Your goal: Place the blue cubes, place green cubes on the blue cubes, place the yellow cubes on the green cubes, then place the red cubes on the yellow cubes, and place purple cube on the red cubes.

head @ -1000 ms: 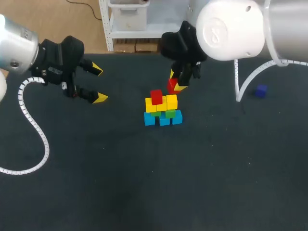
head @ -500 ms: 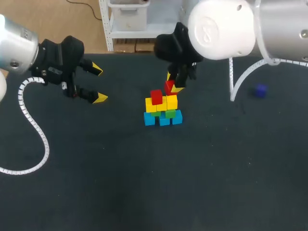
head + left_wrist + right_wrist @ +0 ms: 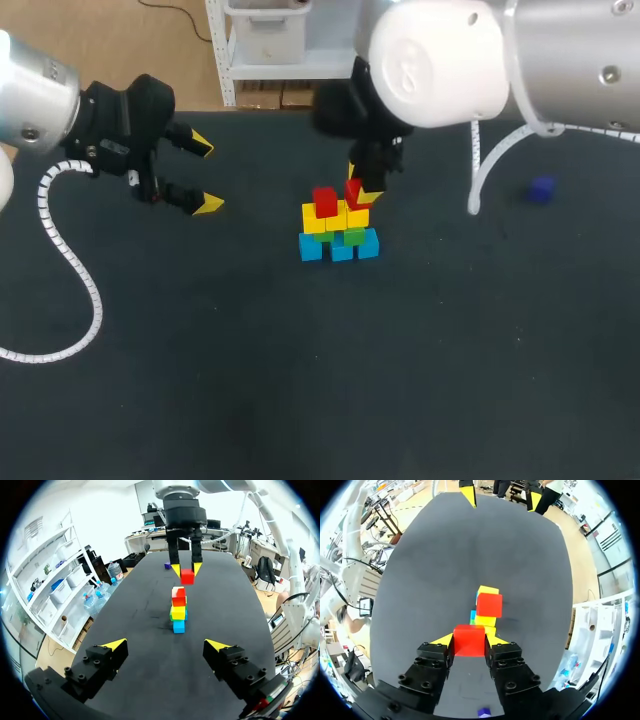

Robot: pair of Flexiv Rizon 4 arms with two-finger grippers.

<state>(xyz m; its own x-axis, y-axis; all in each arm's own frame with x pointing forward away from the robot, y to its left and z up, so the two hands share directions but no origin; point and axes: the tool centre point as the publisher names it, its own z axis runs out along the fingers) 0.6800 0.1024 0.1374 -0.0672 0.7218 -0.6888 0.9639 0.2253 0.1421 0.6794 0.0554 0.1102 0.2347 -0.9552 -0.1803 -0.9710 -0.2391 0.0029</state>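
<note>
Right gripper [image 3: 361, 190] clamps a red cube [image 3: 469, 640] over the cube stack [image 3: 339, 232]. Left gripper [image 3: 205, 174] spread, empty, well apart.

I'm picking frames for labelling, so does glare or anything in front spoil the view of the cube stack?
Head view: the right arm's white shell is brightly lit, yet the cube stack shows nearly whole. Left wrist view: the stack is evenly lit, unblocked, seen end on. Right wrist view: the red cube in the right hand hides the stack's near end.
</note>
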